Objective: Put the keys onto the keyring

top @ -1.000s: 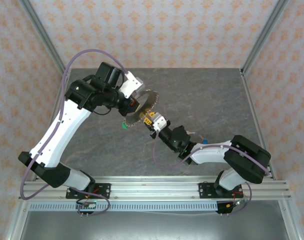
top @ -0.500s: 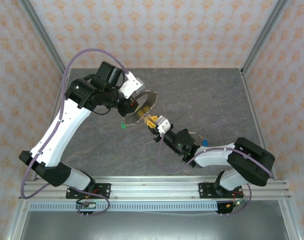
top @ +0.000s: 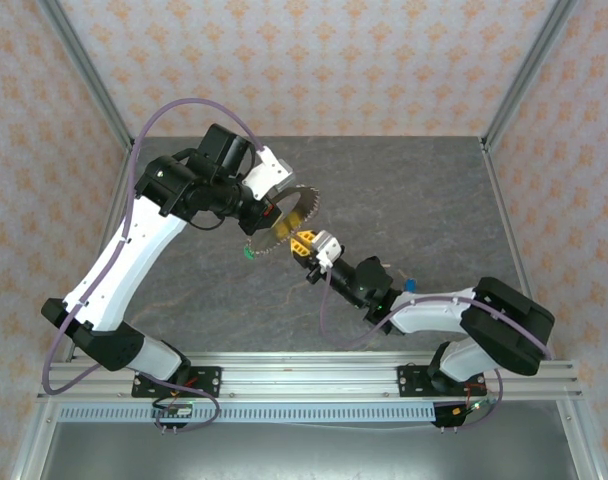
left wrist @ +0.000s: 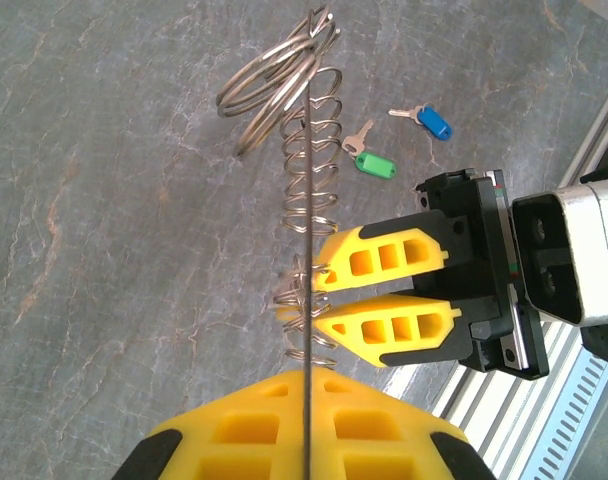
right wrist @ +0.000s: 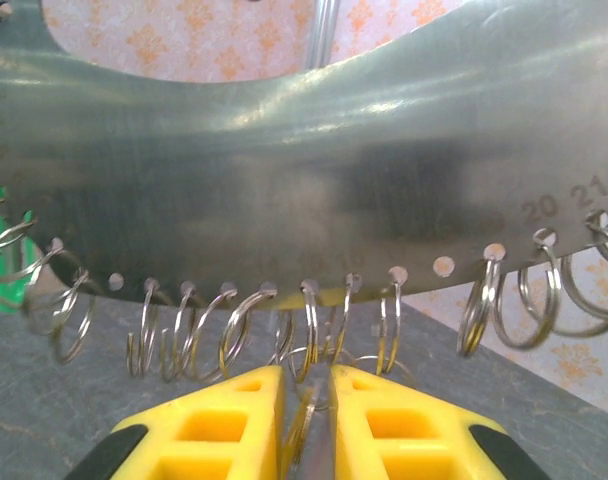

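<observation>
A: Left gripper?
B: Clamped on the keyring, held above mid-table.
A: Right gripper?
B: Almost closed, fingers around the split rings at its near edge; keys lie on the table below.

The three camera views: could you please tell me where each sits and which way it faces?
Top external: above and behind the bases, looking down at the table, both arms and the keyring between them.
Left wrist: on the left arm, looking past the left gripper along the keyring's edge to the right gripper and two keys on the table.
Right wrist: behind the right gripper's fingers, facing the keyring's flat side and its small rings.
Shared: both wrist views show the right gripper at those rings.
</observation>
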Controlling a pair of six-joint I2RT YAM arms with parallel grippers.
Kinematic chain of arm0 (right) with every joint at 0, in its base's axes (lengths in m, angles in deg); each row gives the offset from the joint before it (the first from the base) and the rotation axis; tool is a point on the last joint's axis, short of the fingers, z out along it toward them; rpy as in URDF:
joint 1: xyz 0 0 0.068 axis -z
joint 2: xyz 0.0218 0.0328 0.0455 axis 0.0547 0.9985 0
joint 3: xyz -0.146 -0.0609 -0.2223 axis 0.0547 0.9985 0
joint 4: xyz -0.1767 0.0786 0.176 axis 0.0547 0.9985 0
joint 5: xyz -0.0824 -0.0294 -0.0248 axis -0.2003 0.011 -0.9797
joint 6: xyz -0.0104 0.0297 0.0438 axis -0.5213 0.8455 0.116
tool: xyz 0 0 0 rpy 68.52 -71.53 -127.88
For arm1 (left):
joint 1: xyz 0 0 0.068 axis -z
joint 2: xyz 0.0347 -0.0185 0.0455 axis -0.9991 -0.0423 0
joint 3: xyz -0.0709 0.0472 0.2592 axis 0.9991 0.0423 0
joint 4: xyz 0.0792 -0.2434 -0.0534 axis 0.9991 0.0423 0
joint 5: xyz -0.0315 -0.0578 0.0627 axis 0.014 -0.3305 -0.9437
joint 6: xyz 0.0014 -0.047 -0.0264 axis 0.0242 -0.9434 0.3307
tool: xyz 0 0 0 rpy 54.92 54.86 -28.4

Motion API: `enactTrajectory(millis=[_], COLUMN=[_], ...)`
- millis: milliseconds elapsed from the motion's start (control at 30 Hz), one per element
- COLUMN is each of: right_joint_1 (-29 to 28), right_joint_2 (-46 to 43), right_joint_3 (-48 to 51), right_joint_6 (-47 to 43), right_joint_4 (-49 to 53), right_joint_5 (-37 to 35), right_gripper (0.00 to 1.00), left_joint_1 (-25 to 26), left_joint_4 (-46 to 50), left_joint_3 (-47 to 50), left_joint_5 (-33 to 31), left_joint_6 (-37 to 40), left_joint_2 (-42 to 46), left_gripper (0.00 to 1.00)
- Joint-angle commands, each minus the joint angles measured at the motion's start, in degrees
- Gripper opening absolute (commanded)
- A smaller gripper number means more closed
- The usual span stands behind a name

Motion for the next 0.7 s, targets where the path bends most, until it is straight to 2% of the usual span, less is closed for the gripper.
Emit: enactTrajectory(millis=[0,100,167,367,533,667], right_joint_1=[0.0,0.0,0.0,0.1,-0.1,-0.1], right_joint_2=[0.8,0.6,0.8,-0.4,-2.3,-6.2], right_joint_3=[-1.9,-3.0,-3.2,-1.9,1.2,3.7], right_joint_6=[0.2,1.1,1.2,0.4,-2.1,-3.4], right_joint_4=[-3.9,-2.2,-1.6,2.9,6.7,7.1], right_joint_5=[0.2,3.6,4.8,7.9,3.6,0.9], right_gripper=[0.17,0.15,0.09,0.14,0.21,0.19], left_joint_1=[0.3,0.3,0.3,0.4,0.3,0.2], left_joint_4=[1.4,1.5,1.5,0.8,0.7,0.7], left_joint_3=[-1.8,-1.7,-1.6,-1.1,-0.9,-0.1], left_joint_5=[-0.1,-0.3,-0.6,-1.6,-2.1,-3.2], left_joint_6=[1.7,1.6,1.5,1.3,1.6,2.6], left_joint_2=[0.4,0.2,0.1,0.5,1.1,1.7], left_gripper=[0.0,0.0,0.0,0.0,0.0,0.0])
